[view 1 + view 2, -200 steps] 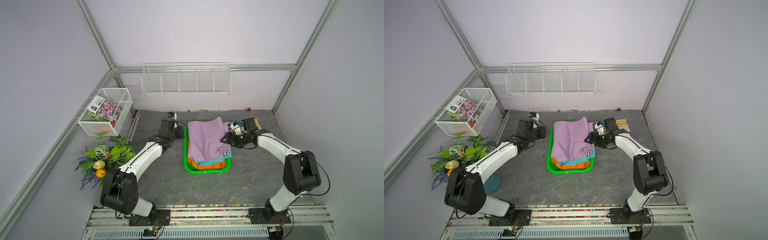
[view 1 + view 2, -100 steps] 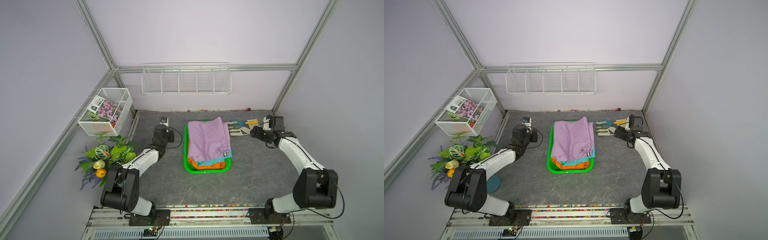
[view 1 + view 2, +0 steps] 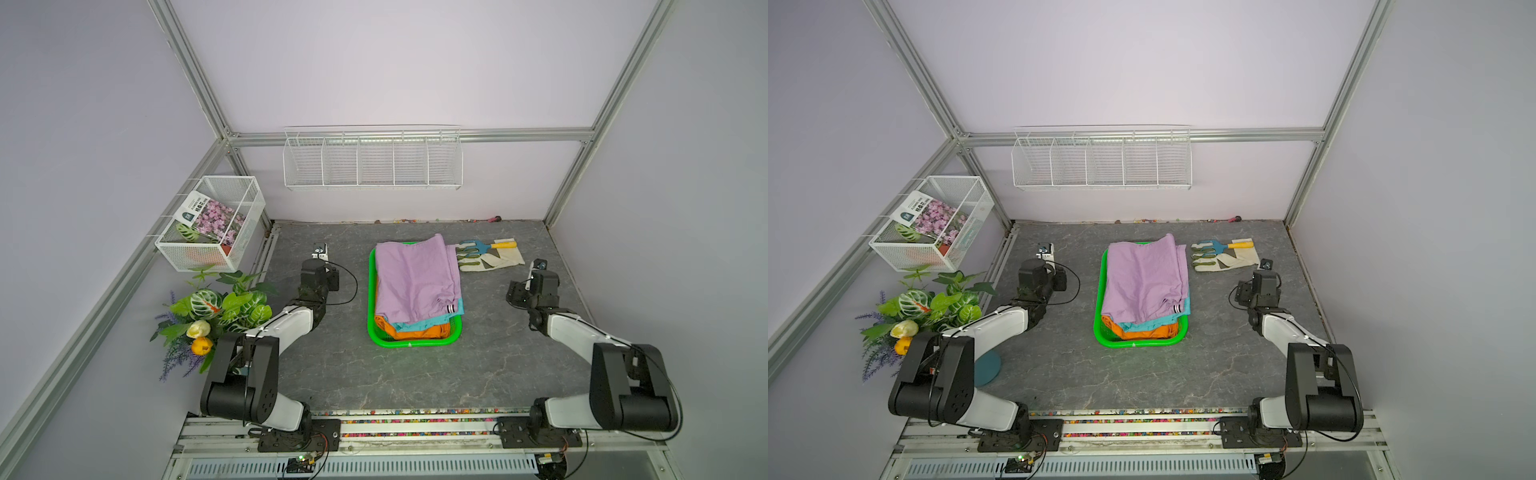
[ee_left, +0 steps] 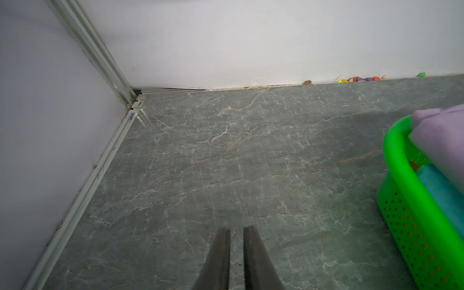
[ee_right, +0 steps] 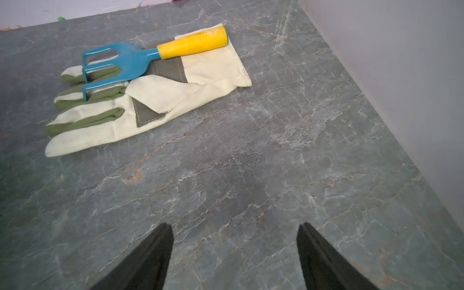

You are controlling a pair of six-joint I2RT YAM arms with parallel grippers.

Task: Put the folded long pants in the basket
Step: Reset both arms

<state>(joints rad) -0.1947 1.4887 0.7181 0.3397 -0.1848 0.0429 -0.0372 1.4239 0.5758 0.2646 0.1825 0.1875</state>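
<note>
left tool: over bare worktop, beside the basket; its two sides were only a little apart and held nothing.
basket: in the middle, with the folded long pants stacked inside, lilac on top, teal, then orange.
what could go wrong: the lilac edge hung over the right rim, so a bump might pull it out.
gloves: just beside that edge.
right tool: wide open, empty, near the gloves.

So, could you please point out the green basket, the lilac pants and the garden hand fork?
green basket (image 3: 432,341): in a top view, near rim
lilac pants (image 3: 415,282): in a top view, middle of cloth
garden hand fork (image 5: 136,57): right wrist view, blue head
</note>
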